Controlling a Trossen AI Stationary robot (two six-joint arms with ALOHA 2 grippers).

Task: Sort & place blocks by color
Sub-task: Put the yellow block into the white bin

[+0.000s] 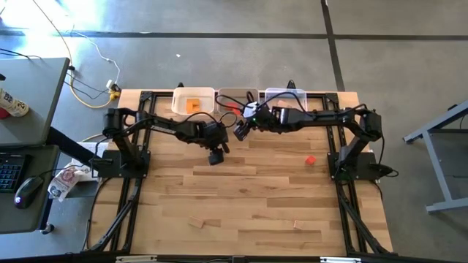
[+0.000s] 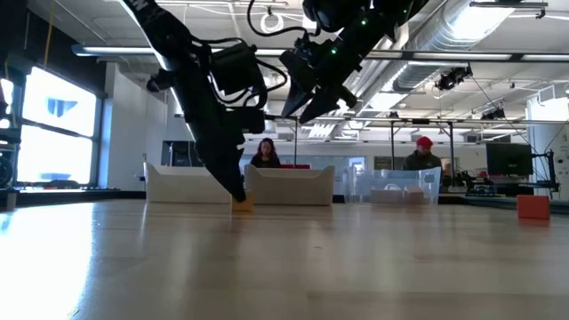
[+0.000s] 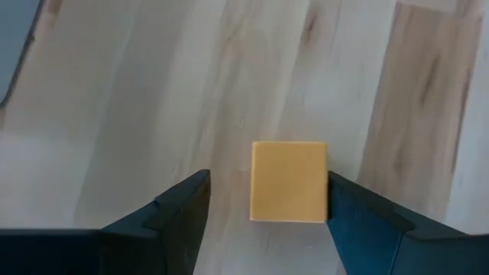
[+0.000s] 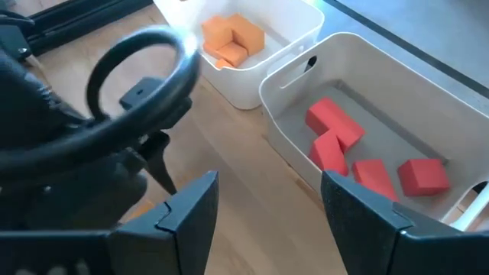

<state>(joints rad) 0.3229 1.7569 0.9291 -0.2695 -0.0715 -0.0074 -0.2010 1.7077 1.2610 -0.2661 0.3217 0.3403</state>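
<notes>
You are looking at an orange cube (image 3: pixel 289 182) lying flat on the table, one square face turned up, sitting between two dark fingers with one side touching a finger and a gap on the other; orange blocks (image 4: pixel 231 42) are sitting piled together in a white bin, a cube leaning among flatter pieces; four red blocks (image 4: pixel 359 153) are lying scattered on the floor of the next bin, some touching, one apart; a single red block (image 1: pixel 310 160) is resting alone on the table, well apart from the bins.
</notes>
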